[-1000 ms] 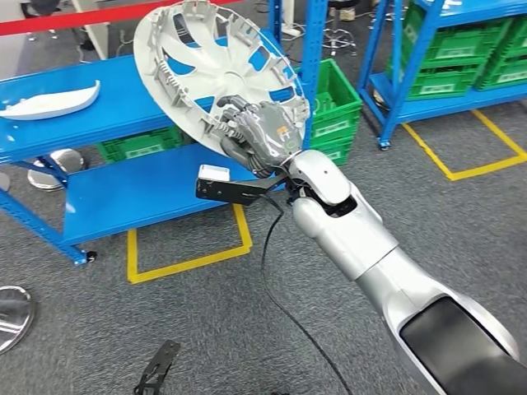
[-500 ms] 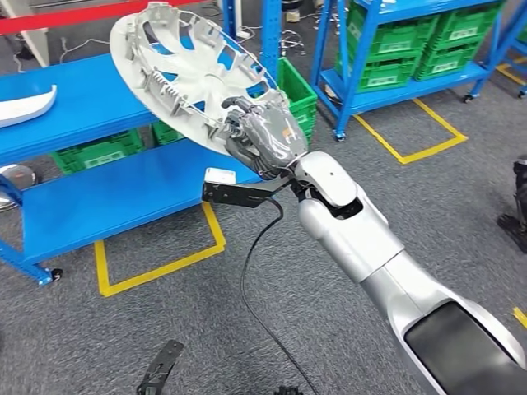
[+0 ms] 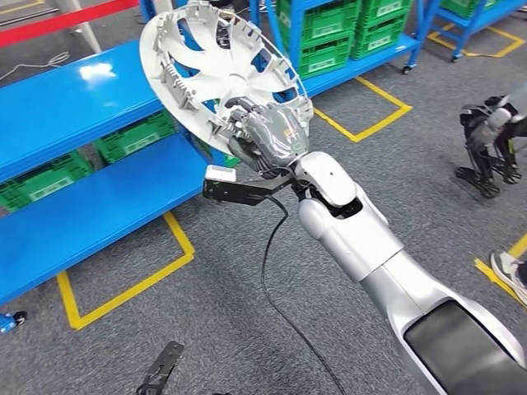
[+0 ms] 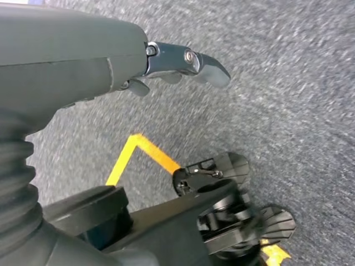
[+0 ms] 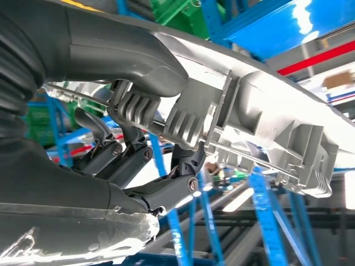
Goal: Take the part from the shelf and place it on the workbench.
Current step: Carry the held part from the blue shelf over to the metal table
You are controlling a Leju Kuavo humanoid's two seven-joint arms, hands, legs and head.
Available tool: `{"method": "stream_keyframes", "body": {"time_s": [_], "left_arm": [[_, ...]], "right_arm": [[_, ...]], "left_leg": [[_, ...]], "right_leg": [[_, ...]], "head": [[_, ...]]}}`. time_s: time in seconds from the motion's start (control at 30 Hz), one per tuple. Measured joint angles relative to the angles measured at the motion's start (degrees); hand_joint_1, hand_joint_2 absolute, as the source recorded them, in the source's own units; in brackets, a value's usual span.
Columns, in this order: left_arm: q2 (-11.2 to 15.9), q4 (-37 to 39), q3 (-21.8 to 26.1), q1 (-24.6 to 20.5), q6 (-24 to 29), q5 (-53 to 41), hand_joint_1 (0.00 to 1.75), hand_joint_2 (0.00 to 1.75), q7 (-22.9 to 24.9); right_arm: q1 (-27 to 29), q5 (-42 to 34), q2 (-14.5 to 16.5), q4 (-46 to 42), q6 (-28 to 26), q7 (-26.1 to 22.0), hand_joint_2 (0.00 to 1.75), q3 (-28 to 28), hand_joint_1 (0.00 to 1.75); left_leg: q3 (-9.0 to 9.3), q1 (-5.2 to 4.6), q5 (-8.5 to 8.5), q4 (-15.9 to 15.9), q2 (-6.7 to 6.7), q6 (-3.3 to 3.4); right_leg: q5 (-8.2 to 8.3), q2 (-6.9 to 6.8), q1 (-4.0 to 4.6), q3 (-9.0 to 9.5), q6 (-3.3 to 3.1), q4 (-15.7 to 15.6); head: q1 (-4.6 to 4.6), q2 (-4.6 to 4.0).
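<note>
Silver-grey wheel cover [image 3: 217, 70] tilted, rim clamped in right hand [image 3: 268, 138] — above blue shelf [image 3: 74, 107], left hand [image 4: 84, 66] holding nothing, fingers extended.

Silver right arm [image 3: 373, 247], dark grey fingers [image 3: 245, 136], black cable [image 3: 280, 288].

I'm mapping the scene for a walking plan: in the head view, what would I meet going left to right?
Blue shelf → wheel cover, gripped at its edge by the right hand → yellow floor marking → dark legged machine → a person's shoe.
</note>
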Motion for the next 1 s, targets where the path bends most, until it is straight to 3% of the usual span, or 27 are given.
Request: {"method": "stream_keyframes", "body": {"time_s": [0.03,0.1,0.13,0.2,0.27,0.33,0.4,0.43,0.47,0.5,0.57,0.63,0.7,0.73,0.8,0.83,0.9,0.93,1.0], "left_arm": [[0.02,0.01,0.00,-0.04,0.02,-0.02,0.00,1.75,0.00],[-0.04,0.02,0.00,-0.10,0.02,-0.04,0.00,1.75,0.00],[-0.10,0.02,0.00,-0.10,0.02,-0.05,0.00,1.75,0.00],[-0.23,0.02,-0.03,-0.14,0.03,-0.06,0.00,1.75,0.00],[-0.34,0.01,-0.09,-0.21,0.03,-0.08,0.00,1.75,0.00],[-0.33,0.00,-0.21,-0.13,0.03,-0.09,0.00,1.75,0.00],[-0.25,0.00,-0.36,0.00,0.03,-0.11,0.00,1.75,0.00],[-0.24,0.00,-0.44,-0.01,0.03,-0.14,0.00,1.75,0.00],[-0.25,0.00,-0.53,-0.06,0.03,-0.17,0.00,1.75,0.00],[-0.28,0.00,-0.63,-0.11,0.03,-0.20,0.00,1.75,0.00],[-0.34,0.00,-0.83,-0.17,0.02,-0.23,0.00,1.75,0.00],[-0.34,0.00,-0.92,-0.14,0.01,-0.25,0.00,1.75,0.00],[-0.37,0.00,-0.95,-0.18,0.00,-0.25,0.00,1.75,0.00],[-0.39,0.00,-0.97,-0.26,0.01,-0.25,0.00,1.75,0.00],[-0.43,0.00,-1.00,-0.34,0.02,-0.25,0.00,1.75,0.00],[-0.41,0.00,-1.00,-0.30,0.03,-0.25,0.00,1.75,0.00],[-0.39,0.00,-0.99,-0.04,0.03,-0.25,0.00,1.75,0.00],[-0.35,0.00,-0.98,0.08,0.03,-0.25,0.00,1.75,0.00],[-0.29,0.00,-0.99,0.18,0.03,-0.31,0.00,1.75,0.00]], "right_arm": [[-0.04,0.01,0.00,0.00,0.01,0.01,1.75,0.00,1.75],[-0.22,0.02,0.01,-0.01,0.00,0.00,1.75,-0.01,1.75],[-0.30,0.04,0.01,-0.01,-0.01,0.00,1.75,-0.02,1.75],[-0.37,0.04,-0.05,0.00,-0.03,0.01,1.75,-0.07,1.75],[-0.45,0.08,-0.12,0.02,-0.04,0.10,1.75,-0.11,1.75],[-0.53,0.15,-0.12,0.04,-0.05,0.17,1.75,-0.13,1.75],[-0.54,0.21,-0.12,0.15,-0.06,0.13,1.75,-0.13,1.75],[-0.55,0.22,-0.13,0.23,-0.06,0.10,1.75,-0.13,1.75],[-0.60,0.25,-0.13,0.30,-0.06,0.09,1.75,-0.13,1.75],[-0.70,0.29,-0.13,0.33,-0.06,0.13,1.75,-0.13,1.75],[-1.10,0.39,-0.11,0.36,-0.08,0.26,1.75,-0.14,1.75],[-1.46,0.48,-0.06,0.42,-0.15,0.34,1.75,-0.16,1.75],[-1.56,0.58,-0.08,0.54,-0.21,0.36,1.75,-0.20,1.75],[-1.60,0.63,-0.10,0.61,-0.21,0.36,1.75,-0.24,1.75],[-1.60,0.72,-0.09,0.80,-0.21,0.40,1.75,-0.31,1.75],[-1.49,0.75,-0.07,0.93,-0.21,0.42,1.75,-0.33,1.75],[-1.04,0.91,-0.04,1.26,-0.21,0.44,1.75,-0.33,1.75],[-0.85,0.99,-0.04,1.40,-0.21,0.44,1.75,-0.33,1.75],[-0.69,1.07,-0.04,1.57,-0.21,0.47,1.75,-0.33,1.75]], "left_leg": [[1.55,0.36,1.76,-3.35,-1.43,-0.17],[3.71,0.98,2.98,-8.30,-3.97,-0.07],[3.98,1.03,2.71,-9.06,-4.48,0.21],[3.96,0.99,2.80,-9.34,-3.39,1.09],[3.98,1.01,3.07,-9.49,-2.03,1.87],[4.00,0.78,3.11,-9.52,-0.59,2.35],[4.01,0.57,3.05,-9.52,0.93,2.55],[4.04,0.51,3.02,-9.51,1.63,2.59],[4.09,0.45,2.98,-9.51,2.29,2.60],[4.18,0.38,2.91,-9.51,2.90,2.57],[4.33,0.06,2.71,-9.45,3.96,2.30],[4.42,-0.31,2.60,-9.50,5.02,1.82],[4.56,-0.39,2.48,-9.72,6.12,1.23],[4.56,-0.32,2.10,-9.56,5.83,0.97],[3.26,-0.20,-0.23,-6.56,3.54,0.71],[1.82,-0.20,-1.94,-3.41,2.08,0.73],[-1.60,-0.27,-4.48,3.41,0.79,0.69],[-2.51,-0.26,-4.35,4.94,0.63,0.60],[-1.57,-0.06,-1.14,2.22,0.29,0.27]], "right_leg": [[0.08,0.76,-0.03,-0.13,0.34,0.11],[0.41,2.18,-0.11,-0.83,1.19,0.32],[0.68,2.83,-0.15,-1.19,1.65,0.22],[1.25,3.45,-0.33,-1.70,2.47,-0.25],[0.17,0.78,-0.05,-2.73,3.04,1.43],[-3.27,-2.93,0.21,-5.50,3.30,7.83],[-6.01,-4.14,0.18,-8.31,3.30,14.59],[-6.02,-4.31,0.19,-8.51,3.20,15.50],[-5.08,-4.50,0.23,-7.57,3.01,14.19],[-3.51,-5.08,0.36,-5.62,2.71,10.94],[-1.30,-7.47,1.01,-1.48,1.98,3.67],[-0.88,-8.42,1.56,0.00,1.32,0.64],[-0.51,-6.93,1.51,-0.15,0.66,0.33],[-0.29,-6.24,1.38,-0.15,0.33,0.07],[0.14,-4.98,1.00,0.00,-0.30,-0.51],[0.25,-4.33,0.94,-0.03,-0.47,-0.63],[0.38,-2.83,0.88,-0.09,-0.61,-0.69],[0.42,-2.04,0.85,-0.11,-0.58,-0.66],[0.51,-0.46,0.61,-0.12,-0.35,-0.56]], "head": [[-0.01,0.00],[-0.08,0.00],[-0.14,0.00],[-0.14,0.00],[0.42,0.00],[1.00,0.00],[1.04,0.00],[1.06,0.00],[1.05,0.00],[1.06,0.00],[1.05,0.00],[0.97,0.00],[0.92,0.00],[0.87,0.00],[0.64,0.00],[0.52,0.00],[0.37,0.00],[0.38,0.00],[0.38,0.00]]}}
